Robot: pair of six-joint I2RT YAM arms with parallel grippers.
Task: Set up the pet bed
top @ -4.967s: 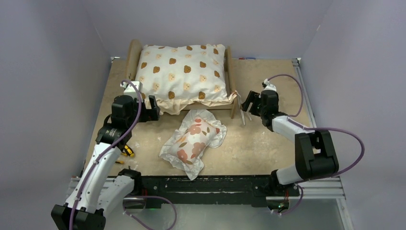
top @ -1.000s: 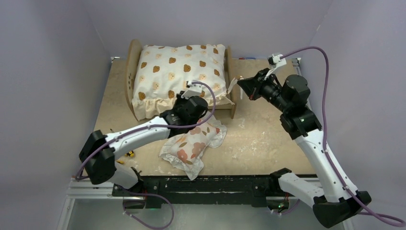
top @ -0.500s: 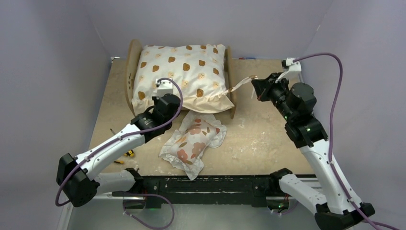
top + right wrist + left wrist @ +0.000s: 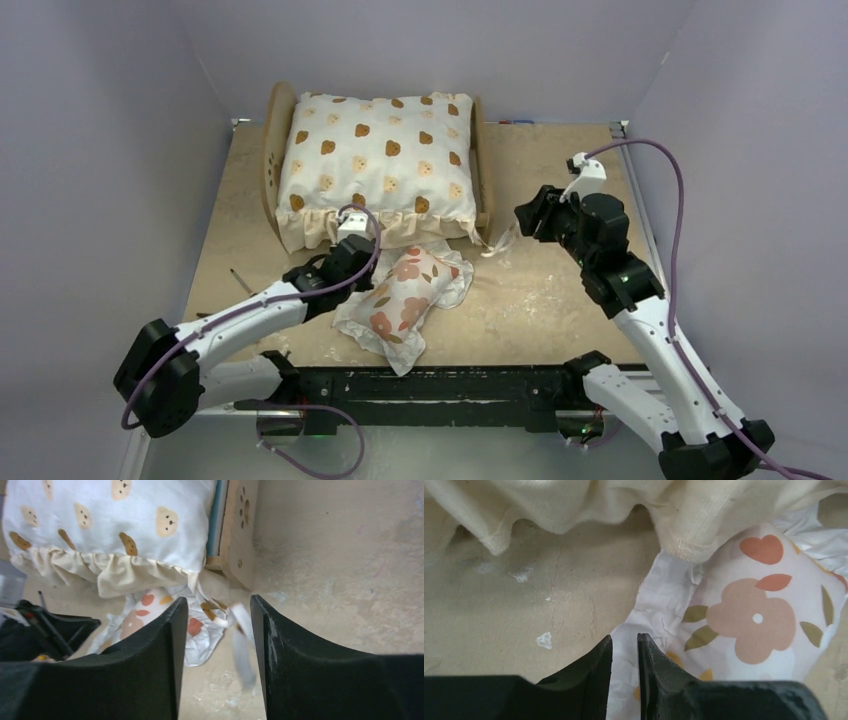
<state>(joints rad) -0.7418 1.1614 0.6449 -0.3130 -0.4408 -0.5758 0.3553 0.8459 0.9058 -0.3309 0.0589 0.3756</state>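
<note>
Overhanging the pet bed [image 4: 271, 150] edge: cushion ruffle [image 4: 330, 228]

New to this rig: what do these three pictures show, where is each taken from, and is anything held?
Two robot arms are bolted at the near edge of a table. The wide picture looks down from above and behind them; the other two come from wrist cameras, each showing its own black fingers. At the back stands a small wooden pet bed with a bear-print cushion on it. A floral pillow lies in front. The left gripper is nearly closed over the pillow's white frill; a grip cannot be confirmed. The right gripper is open, holding nothing.
</note>
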